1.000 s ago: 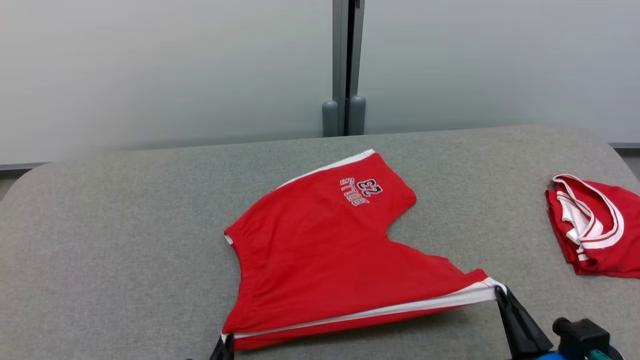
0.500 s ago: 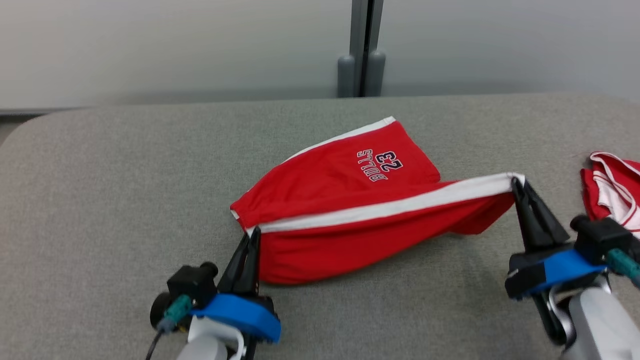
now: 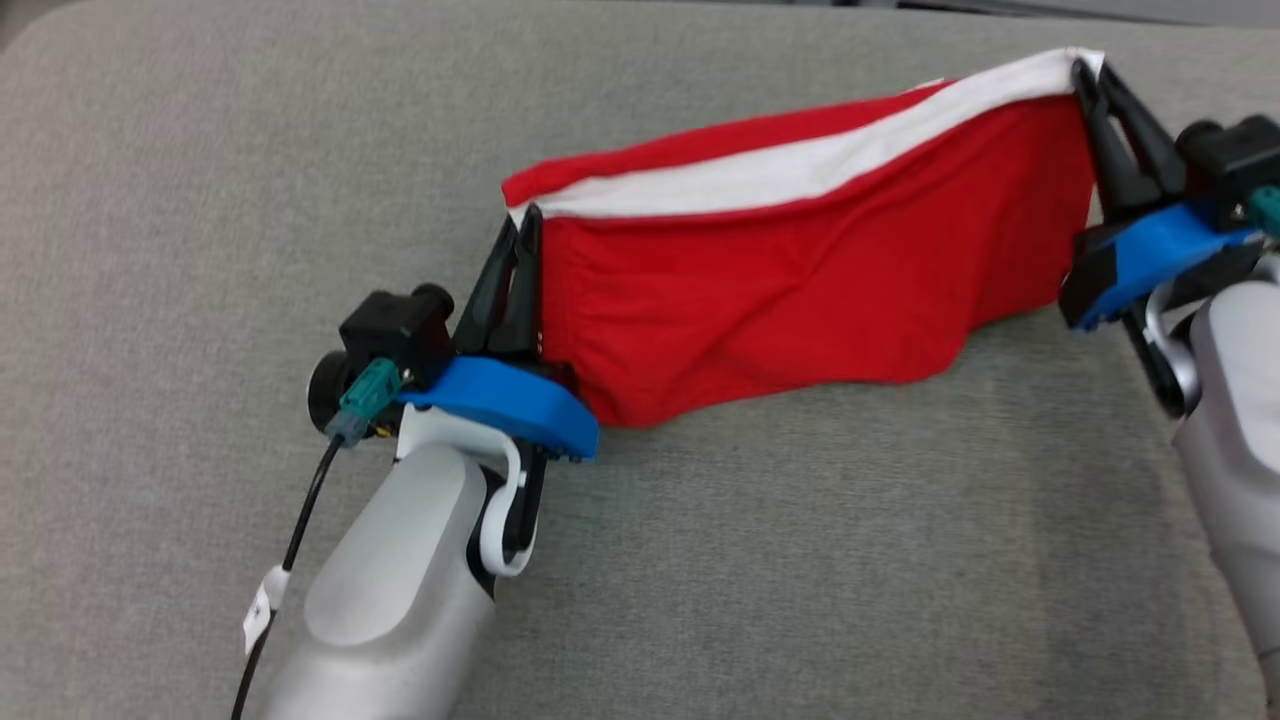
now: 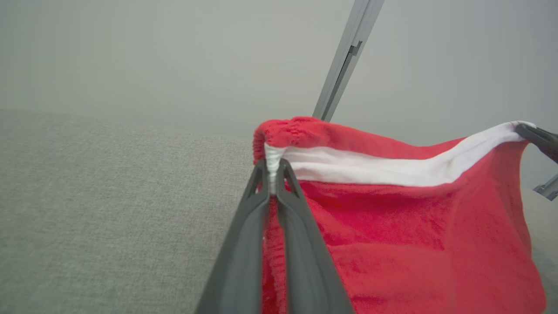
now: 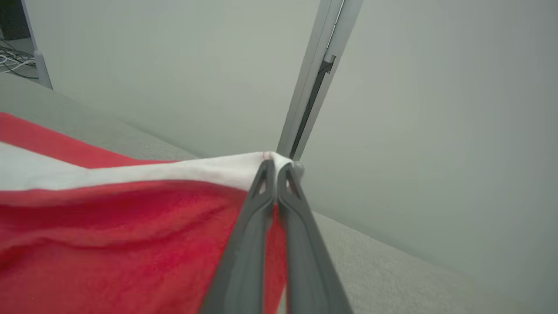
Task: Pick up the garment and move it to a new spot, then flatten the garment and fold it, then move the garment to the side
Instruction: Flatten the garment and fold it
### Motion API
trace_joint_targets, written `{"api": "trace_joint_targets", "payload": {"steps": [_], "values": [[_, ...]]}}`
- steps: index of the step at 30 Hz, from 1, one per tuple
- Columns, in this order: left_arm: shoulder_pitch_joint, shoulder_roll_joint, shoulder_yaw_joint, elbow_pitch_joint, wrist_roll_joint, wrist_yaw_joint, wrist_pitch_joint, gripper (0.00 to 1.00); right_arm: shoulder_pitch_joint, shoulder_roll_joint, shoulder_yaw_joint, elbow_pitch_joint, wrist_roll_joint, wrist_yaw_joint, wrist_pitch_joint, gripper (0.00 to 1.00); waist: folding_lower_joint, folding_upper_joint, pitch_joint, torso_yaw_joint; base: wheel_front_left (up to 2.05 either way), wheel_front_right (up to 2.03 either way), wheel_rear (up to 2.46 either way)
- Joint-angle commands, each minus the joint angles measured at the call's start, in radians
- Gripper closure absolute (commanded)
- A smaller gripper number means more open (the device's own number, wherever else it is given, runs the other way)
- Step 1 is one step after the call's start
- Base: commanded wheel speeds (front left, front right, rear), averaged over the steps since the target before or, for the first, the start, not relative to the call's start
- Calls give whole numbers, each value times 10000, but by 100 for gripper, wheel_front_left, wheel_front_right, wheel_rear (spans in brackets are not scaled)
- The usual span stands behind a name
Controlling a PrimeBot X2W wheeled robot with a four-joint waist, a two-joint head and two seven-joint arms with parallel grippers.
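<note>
Up it comes: garment [image 3: 800,290] lifted, lower edge brushing the bench [image 3: 800,560]; left gripper [image 3: 527,214] and right gripper [image 3: 1083,70] both clamped on its white band [image 3: 800,170]. Pull apart too hard and a corner could slip.

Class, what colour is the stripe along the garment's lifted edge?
White stripe on the red garment; clearest in head view.

I've got a grey, felt-covered table [image 3: 200,150] with a rounded far corner. Behind it are pale frosted wall panels [image 4: 152,52], split by an upright metal frame strip [image 5: 314,78]. At the right wrist view's upper left is a tangle of cables [image 5: 11,56].
</note>
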Motion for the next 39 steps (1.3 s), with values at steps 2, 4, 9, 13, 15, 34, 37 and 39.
{"api": "trace_joint_targets", "payload": {"steps": [2, 4, 9, 13, 15, 34, 37, 39], "values": [[-482, 0, -117, 141, -225, 258, -24, 100, -751, -124, -30, 650, -327, -3, -49, 100, -4, -4, 665, 585, 0, 0, 0], [-742, 0, -275, 215, -377, 330, -24, 100, -1093, -148, -86, 1029, -555, -3, -49, 100, -4, -4, 836, 717, 0, 0, 0], [-1028, -2, -700, 377, -714, 482, -24, 79, -1645, -23, -254, 2090, -968, -3, -46, 68, -4, -4, 1048, 904, 0, 0, 0], [-822, 3, -858, 357, -850, 637, -24, 0, -1786, 212, -557, 2499, -1104, -3, -51, 0, -4, -4, 1021, 868, 0, 0, 0], [-617, 0, -774, 367, -755, 680, -24, 0, -1601, 282, -811, 2524, -1000, -3, -49, 0, -4, -4, 935, 804, 0, 0, 0], [1249, 3, 378, -69, 262, 796, -24, 0, 348, 1134, 1524, 5105, 2100, 22, 862, 100, -4, -4, -161, 477, 0, 0, 0], [1365, 1, 471, -43, 301, 777, -24, 0, 373, 840, 1796, 4943, 2782, 9, 612, 100, -4, -4, -357, 431, 0, 0, 0], [1398, 3, 489, -26, 370, 772, -24, 0, 362, 729, 1819, 4915, 2959, -3, 492, 100, -4, -4, -439, 412, 0, 0, 0]]}}
